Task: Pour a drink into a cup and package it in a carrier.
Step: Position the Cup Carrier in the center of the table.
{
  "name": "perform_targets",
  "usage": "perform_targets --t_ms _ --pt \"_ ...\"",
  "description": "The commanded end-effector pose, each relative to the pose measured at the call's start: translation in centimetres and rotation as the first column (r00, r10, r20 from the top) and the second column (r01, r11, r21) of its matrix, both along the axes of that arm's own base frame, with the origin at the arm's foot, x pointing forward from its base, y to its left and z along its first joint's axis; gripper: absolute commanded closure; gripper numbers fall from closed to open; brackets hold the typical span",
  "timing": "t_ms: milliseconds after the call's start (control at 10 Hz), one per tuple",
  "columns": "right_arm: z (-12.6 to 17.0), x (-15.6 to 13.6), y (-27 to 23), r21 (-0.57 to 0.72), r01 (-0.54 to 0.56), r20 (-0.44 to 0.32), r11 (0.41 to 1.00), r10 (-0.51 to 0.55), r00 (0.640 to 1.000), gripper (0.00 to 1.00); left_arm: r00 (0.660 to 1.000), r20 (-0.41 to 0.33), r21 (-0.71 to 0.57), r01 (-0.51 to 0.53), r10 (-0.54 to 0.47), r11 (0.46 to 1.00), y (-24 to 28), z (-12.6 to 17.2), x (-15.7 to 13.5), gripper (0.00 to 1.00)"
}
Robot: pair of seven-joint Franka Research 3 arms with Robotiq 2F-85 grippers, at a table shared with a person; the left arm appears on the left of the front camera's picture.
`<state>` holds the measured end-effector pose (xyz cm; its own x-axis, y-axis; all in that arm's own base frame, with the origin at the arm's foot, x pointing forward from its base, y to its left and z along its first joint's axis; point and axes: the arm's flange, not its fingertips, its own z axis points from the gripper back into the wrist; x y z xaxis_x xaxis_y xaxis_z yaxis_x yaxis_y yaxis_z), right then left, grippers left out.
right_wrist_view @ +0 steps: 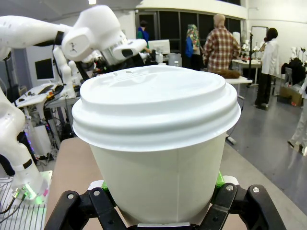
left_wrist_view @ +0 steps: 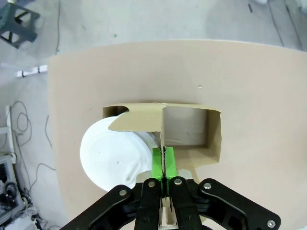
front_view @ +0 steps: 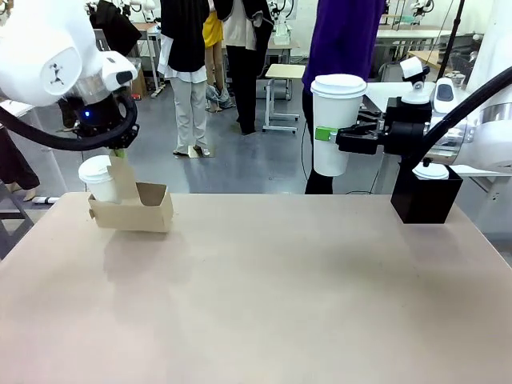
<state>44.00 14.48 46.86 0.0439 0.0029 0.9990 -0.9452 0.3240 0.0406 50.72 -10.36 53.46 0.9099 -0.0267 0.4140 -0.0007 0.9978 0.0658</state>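
The brown cardboard carrier [front_view: 134, 211] hangs by its upright centre panel from my left gripper [front_view: 118, 157], which is shut on that panel, apparently just above the table's far left. In the left wrist view the green pads [left_wrist_view: 157, 162] pinch the panel of the carrier [left_wrist_view: 192, 125]. A shorter white lidded cup [front_view: 100, 178] [left_wrist_view: 111, 158] sits in its left slot, and the other slot is bare. My right gripper [front_view: 333, 136] [right_wrist_view: 160, 199] is shut on the tall white lidded cup [front_view: 338, 100] [right_wrist_view: 158, 158], held upright in the air at the right. The drink is hidden.
A black box [front_view: 426, 198] with a white lid [front_view: 430, 170] on top stands at the table's far right corner. A person in purple [front_view: 344, 40] stands behind the far edge. The tan table [front_view: 264, 304] spreads wide between the arms.
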Motion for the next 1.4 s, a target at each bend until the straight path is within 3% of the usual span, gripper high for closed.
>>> perform_targets --t_ms 0,200,400,900,1300 --pt "0.4 0.1 0.2 -0.003 0.004 0.006 1.0 -0.004 1.0 0.2 0.998 0.038 -0.001 -0.059 0.059 0.998 -2.9 2.8 -3.8 0.98" --pt "0.4 0.1 0.2 -0.003 0.004 0.006 1.0 -0.004 1.0 0.2 0.996 0.056 -0.02 -0.062 0.063 0.998 -7.6 5.0 -7.7 0.98" --pt "0.4 0.1 0.2 -0.003 0.004 0.006 1.0 -0.004 1.0 0.2 0.996 0.047 -0.044 -0.075 0.077 0.996 -12.8 4.4 -11.3 0.98" --pt "0.4 0.1 0.2 -0.003 0.004 0.006 1.0 -0.004 1.0 0.2 0.999 0.027 -0.046 0.042 -0.041 0.998 -24.3 -3.0 -19.3 0.98" --pt "0.4 0.1 0.2 -0.003 0.004 0.006 1.0 -0.004 1.0 0.2 0.999 -0.003 -0.003 0.039 -0.039 0.999 -28.0 -6.9 -21.4 0.98"
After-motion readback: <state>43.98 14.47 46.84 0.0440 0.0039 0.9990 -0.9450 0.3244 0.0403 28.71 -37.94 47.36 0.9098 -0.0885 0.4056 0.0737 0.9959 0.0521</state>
